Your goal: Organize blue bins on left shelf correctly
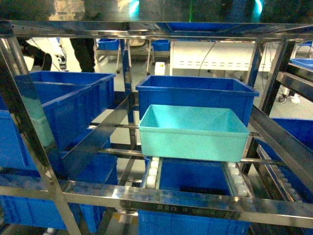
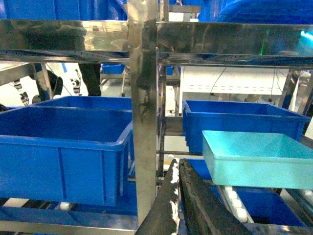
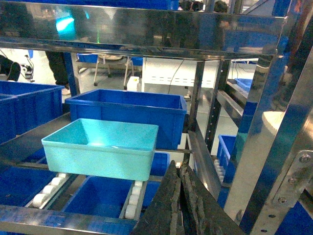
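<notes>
We face the steel rack [image 1: 195,203] head-on; its flat polished beams cross the top and bottom of the head view, a sloped side rail [image 1: 93,139] runs down the middle-left, and an upright post [image 2: 144,122] fills the centre of the left wrist view.

On the left bay we note two dark blue crates [image 1: 63,112], one behind the other, both open-topped; further dark blue crates sit on the level below [image 1: 190,181].

In the right bay a dark blue crate [image 1: 195,93] stands at the back of the roller lane; directly in front of it, touching or just short of its front wall (we cannot tell which), sits the pale turquoise bin [image 1: 193,132]; the bin rests upright on the two tracks of white rollers [image 1: 152,174], open side up, and looks shallower and smaller than the crate behind it; the same bin shows at right in the left wrist view [image 2: 257,159] and left of centre in the right wrist view [image 3: 100,147].

Left gripper [image 2: 178,196]: dark fingers pressed together, nothing between them; it hangs in front of the rack, left of the bin and apart from it.

Right gripper [image 3: 180,200]: fingers likewise drawn tight together, holding nothing; it sits near the front beam, right of the bin, not touching it.
</notes>
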{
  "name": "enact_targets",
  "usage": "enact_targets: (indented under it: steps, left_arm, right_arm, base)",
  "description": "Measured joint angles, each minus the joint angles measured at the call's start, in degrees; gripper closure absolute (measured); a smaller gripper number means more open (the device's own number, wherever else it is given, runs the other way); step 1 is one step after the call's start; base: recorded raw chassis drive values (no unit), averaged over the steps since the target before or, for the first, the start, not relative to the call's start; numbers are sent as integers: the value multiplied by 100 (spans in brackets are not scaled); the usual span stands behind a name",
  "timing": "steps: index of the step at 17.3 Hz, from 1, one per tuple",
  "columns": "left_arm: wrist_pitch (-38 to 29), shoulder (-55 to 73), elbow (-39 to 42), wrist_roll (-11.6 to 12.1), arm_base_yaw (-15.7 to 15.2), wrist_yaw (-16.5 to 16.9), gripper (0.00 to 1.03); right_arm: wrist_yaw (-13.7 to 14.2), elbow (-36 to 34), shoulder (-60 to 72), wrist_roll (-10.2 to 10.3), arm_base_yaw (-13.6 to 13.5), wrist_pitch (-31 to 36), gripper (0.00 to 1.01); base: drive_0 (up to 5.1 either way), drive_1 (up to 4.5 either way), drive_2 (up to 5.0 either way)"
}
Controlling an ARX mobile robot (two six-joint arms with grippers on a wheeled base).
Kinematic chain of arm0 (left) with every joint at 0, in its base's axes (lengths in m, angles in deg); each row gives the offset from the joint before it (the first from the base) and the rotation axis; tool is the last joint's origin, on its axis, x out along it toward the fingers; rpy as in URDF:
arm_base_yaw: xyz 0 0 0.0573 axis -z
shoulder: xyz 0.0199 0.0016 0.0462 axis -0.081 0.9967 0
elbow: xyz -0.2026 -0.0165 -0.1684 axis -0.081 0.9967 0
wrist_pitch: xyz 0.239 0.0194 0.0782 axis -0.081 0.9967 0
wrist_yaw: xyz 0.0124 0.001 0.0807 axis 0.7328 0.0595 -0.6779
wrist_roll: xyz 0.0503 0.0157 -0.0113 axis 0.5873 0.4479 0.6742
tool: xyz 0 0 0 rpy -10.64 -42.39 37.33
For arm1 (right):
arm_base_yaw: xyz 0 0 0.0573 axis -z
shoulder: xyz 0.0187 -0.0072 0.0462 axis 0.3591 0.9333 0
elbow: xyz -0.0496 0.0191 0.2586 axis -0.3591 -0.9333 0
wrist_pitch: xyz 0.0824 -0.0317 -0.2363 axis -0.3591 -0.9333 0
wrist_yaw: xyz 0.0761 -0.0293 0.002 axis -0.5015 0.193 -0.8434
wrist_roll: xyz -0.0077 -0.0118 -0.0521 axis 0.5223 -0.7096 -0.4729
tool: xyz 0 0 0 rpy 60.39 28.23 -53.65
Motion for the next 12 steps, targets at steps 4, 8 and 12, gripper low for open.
enact_targets:
  steps: [4, 8, 12]
  left_arm:
    - [461, -435, 0, 0, 0, 0, 101]
    - [1491, -1401, -11, 2, 0, -13, 101]
    - [1523, -1401, -2, 0, 0, 0, 101]
  right_arm:
    - [0, 0, -560, 0, 0, -529, 99]
    - [-4, 4, -1233, -2, 0, -1440, 99]
    - [9, 2, -1775, 0, 0, -1810, 99]
  base:
    - [0, 0, 0]
    - [0, 0, 0]
    - [0, 0, 0]
